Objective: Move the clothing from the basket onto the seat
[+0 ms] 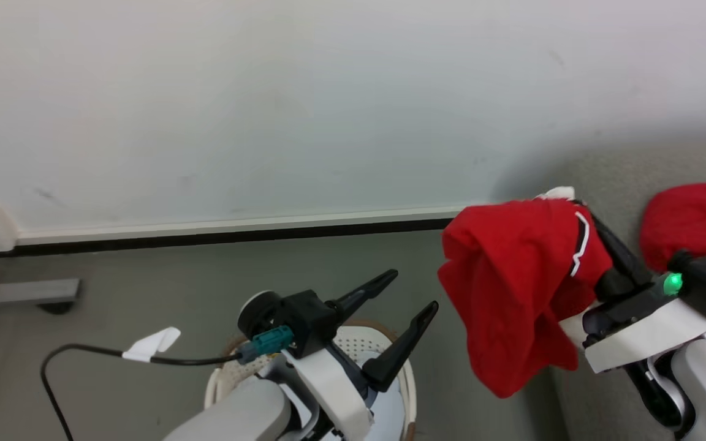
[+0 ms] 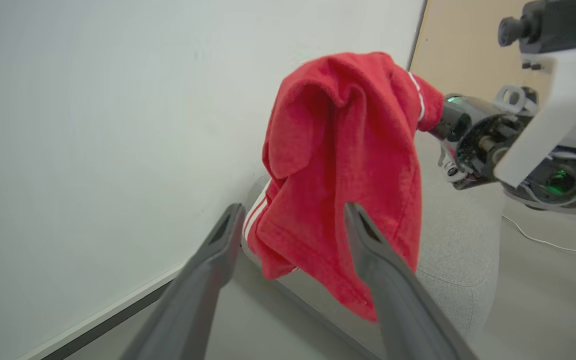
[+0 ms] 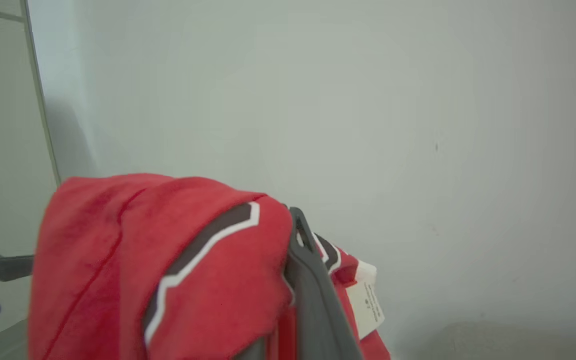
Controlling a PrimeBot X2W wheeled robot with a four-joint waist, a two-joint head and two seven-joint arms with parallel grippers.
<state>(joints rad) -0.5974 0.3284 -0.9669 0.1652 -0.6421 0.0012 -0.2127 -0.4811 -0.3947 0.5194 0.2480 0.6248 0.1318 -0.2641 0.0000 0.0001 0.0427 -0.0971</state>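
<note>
A red jersey (image 1: 512, 275) with white and dark trim hangs in the air, draped over my right gripper (image 1: 573, 205), which is shut on it beside the seat's left edge. The jersey (image 3: 143, 260) covers most of one dark finger (image 3: 310, 270), and a white label sticks out past it. My left gripper (image 1: 413, 289) stands open and empty above the cream basket (image 1: 353, 340), a little apart from the cloth. Beyond its spread fingers hangs the jersey (image 2: 343, 150). A plain red garment (image 1: 696, 214) lies on the light grey seat (image 1: 622, 177).
A pale wall (image 1: 267, 110) with a dark baseboard (image 1: 206, 236) runs behind. A black cable (image 1: 83, 352) with a white tag crosses the grey floor on the left. A grey bracket (image 1: 28, 291) juts out at far left. The seat's rounded side (image 2: 458, 235) stands against the wall.
</note>
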